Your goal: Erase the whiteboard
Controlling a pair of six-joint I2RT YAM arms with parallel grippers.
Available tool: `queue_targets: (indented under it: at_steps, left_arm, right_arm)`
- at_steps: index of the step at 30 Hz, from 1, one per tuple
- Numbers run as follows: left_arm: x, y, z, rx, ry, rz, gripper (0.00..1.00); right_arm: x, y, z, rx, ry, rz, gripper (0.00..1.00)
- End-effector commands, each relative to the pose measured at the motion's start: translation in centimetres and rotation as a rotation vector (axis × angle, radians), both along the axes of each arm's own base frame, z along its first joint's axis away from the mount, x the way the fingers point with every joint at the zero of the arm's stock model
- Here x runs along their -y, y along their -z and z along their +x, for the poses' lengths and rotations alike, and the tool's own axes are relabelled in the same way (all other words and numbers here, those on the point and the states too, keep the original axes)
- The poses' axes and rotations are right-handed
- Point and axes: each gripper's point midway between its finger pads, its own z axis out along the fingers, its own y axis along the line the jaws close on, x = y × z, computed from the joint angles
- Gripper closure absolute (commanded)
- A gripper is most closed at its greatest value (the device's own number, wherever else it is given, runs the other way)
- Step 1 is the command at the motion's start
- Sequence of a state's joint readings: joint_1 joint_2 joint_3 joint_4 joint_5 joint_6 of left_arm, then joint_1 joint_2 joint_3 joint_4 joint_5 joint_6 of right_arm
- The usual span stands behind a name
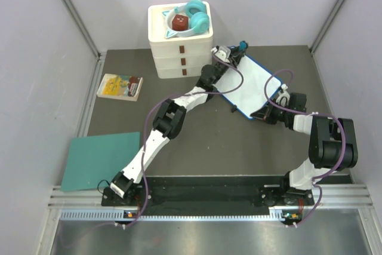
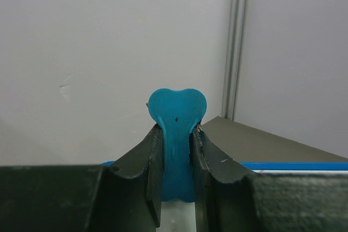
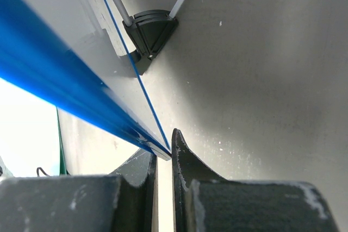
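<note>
The whiteboard, white with a blue rim, lies at an angle on the dark table right of centre. My left gripper is at its far corner, shut on a blue eraser. In the left wrist view the eraser stands upright between the fingers of that gripper, with the board's rim just below. My right gripper pinches the board's near right edge. In the right wrist view this gripper is shut on the blue rim, with a black foot under the board.
A white drawer box stands at the back, left of the board, with teal headphones on top. A yellow booklet lies at the left and a flat teal sheet at the near left. Grey walls enclose the table.
</note>
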State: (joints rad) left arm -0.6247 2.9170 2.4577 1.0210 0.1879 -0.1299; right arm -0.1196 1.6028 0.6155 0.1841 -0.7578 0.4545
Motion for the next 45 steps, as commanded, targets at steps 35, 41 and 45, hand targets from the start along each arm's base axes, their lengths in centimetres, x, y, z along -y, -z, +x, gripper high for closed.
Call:
queue_targets:
  at_steps: [35,41,45]
  left_arm:
    - [-4.3,5.2,-3.9,-0.179,0.049,0.239,1.0]
    - [-5.8,6.6,-6.0,-0.245,0.054,0.256,1.0]
    - [-6.1,5.1,-7.3,-0.231,0.08,0.226,1.0]
  right_arm:
    - [-2.3,2.9,-6.2,-0.199,-0.114,0.021,1.0]
    - [-2.5,3.0,-6.0,-0.189,-0.111,0.018,1.0]
    - [-2.4,2.9,-5.9,-0.181,-0.107,0.011,1.0]
